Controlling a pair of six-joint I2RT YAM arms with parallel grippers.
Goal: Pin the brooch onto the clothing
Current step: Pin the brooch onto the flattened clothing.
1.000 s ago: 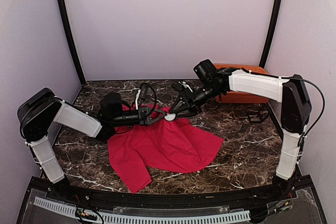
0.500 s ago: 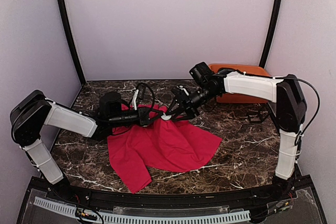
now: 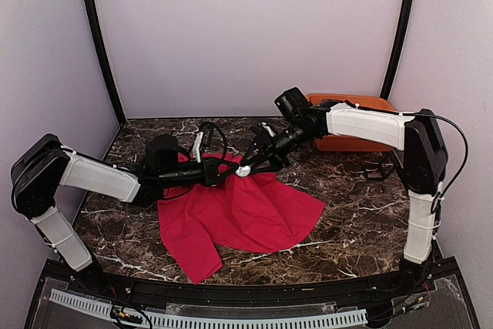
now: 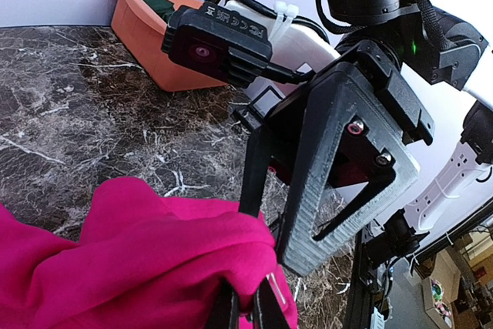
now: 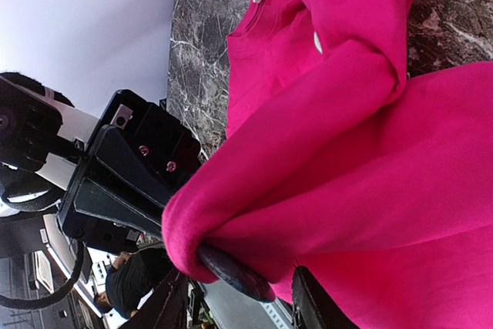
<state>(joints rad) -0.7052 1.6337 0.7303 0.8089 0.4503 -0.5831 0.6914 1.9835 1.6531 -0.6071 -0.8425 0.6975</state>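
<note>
The clothing, a bright red T-shirt (image 3: 243,217), lies spread on the marble table with its far edge lifted. My left gripper (image 3: 224,172) is shut on a raised fold of that edge; its fingers pinch the red cloth (image 4: 154,260) at the bottom of the left wrist view (image 4: 245,302). My right gripper (image 3: 251,164) meets it from the right, part open at the brooch (image 3: 243,169), a small round silvery disc. In the right wrist view the brooch (image 5: 235,273) shows as a dark disc pressed against the cloth fold (image 5: 308,159), between my fingers (image 5: 240,300).
An orange bin (image 3: 356,144) stands at the back right behind the right arm; it holds a dark green garment (image 4: 159,3). Black cables (image 3: 377,169) lie on the table to its front. Grey walls and black posts enclose the table.
The right gripper has shifted slightly left and back with the brooch, closer to the held fold. The left arm has drawn in a little; its grip on the cloth is unchanged.
</note>
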